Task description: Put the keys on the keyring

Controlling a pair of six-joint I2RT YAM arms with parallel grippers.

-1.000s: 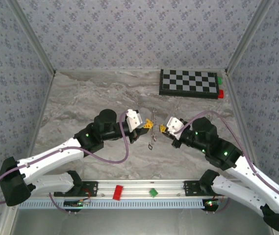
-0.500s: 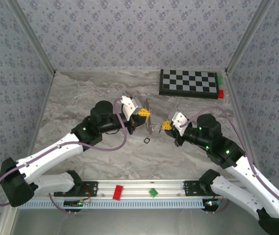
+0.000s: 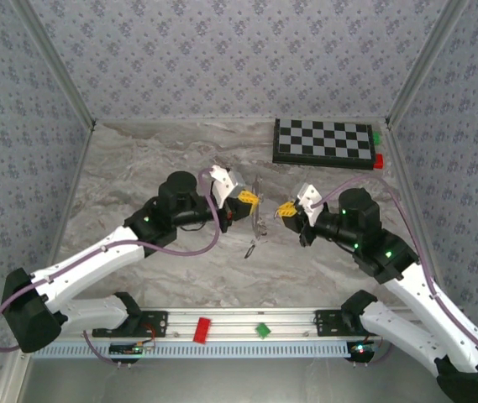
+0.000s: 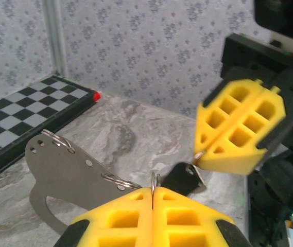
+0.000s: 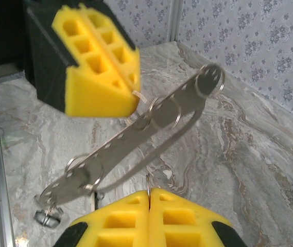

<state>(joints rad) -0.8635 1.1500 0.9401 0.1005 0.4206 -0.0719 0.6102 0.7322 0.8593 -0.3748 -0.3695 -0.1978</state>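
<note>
Grey marble table (image 3: 138, 168) — floral-papered walls (image 3: 222, 59)

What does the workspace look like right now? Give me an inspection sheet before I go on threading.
Surface: grey marble table, no spills seen.
Job's things: keyring, a holed metal strip carrying split rings, raised between the arms; key, black-headed, just off the tip of the right gripper; small dark piece under the strip's low end, hanging or lying unclear.
Clutter: checkered board at the far right, red block and green block at its right end.
Grippers: left gripper shut on a split ring of the keyring; right gripper shut, apparently on a thin split ring.
Cables: purple cable loops by each arm, clear of the strip.
Surroundings: patterned walls; metal rail with a red and a green piece along the front edge.
</note>
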